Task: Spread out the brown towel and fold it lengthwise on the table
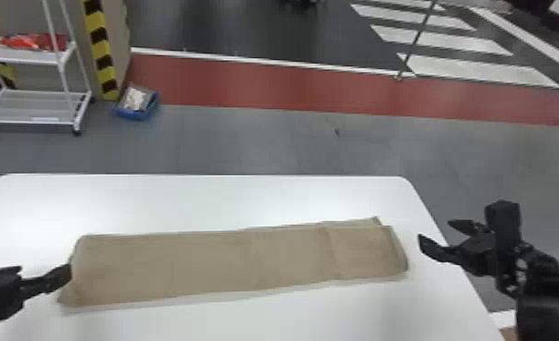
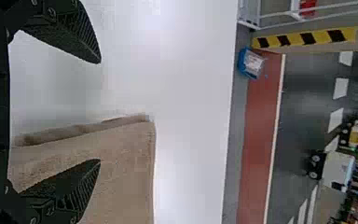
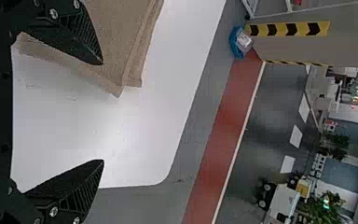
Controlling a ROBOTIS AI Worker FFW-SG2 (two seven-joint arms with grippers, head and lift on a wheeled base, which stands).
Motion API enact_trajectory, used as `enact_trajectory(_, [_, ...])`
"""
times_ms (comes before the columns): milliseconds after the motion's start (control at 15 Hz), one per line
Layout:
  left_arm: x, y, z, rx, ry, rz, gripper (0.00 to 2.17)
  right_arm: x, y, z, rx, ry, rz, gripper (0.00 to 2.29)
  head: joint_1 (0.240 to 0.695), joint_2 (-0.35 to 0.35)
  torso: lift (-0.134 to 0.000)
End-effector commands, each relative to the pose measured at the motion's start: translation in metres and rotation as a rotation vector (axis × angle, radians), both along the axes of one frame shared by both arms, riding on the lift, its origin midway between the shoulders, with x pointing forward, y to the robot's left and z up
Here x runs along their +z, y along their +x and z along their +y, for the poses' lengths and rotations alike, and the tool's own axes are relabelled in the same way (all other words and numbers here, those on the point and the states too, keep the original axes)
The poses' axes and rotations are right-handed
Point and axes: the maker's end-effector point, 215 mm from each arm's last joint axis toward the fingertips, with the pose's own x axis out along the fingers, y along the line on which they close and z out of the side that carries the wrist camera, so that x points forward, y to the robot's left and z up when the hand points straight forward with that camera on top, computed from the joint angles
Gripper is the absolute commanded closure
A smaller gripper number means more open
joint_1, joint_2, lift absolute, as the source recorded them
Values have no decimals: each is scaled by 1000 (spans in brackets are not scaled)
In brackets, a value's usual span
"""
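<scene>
- Find the brown towel (image 1: 228, 260) lying on the table (image 1: 201, 199) in a long layered strip, from 9 to 3 o'clock in the head view.
- Expect light, limp weave: hard to damage, easy to ruck, with layers likely to shift.
- Pinch every layer together at the short ends' corners.
- Note left jaws spread, empty, at 9 o'clock; right jaws likewise, just beyond 3 o'clock.
</scene>
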Motion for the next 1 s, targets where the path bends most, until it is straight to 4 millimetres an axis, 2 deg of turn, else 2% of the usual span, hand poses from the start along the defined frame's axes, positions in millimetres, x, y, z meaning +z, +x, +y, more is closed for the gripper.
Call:
enact_trajectory(0, [-6, -5, -1, 0, -10, 62, 144, -6, 0, -10, 0, -8, 32, 181, 695, -225, 0])
enact_trajectory(267, [-4, 3, -8, -7, -16, 83, 147, -27, -7, -26, -25, 23, 92, 282, 695, -243, 0])
enact_trajectory(667, [-5, 16, -11, -8, -22, 89, 147, -24, 9, -16, -1, 62, 53, 279, 695, -256, 0])
enact_trajectory(933, [1, 23, -7, -7, -20, 81, 147, -22, 11, -16, -4, 65, 51, 282, 695, -245, 0])
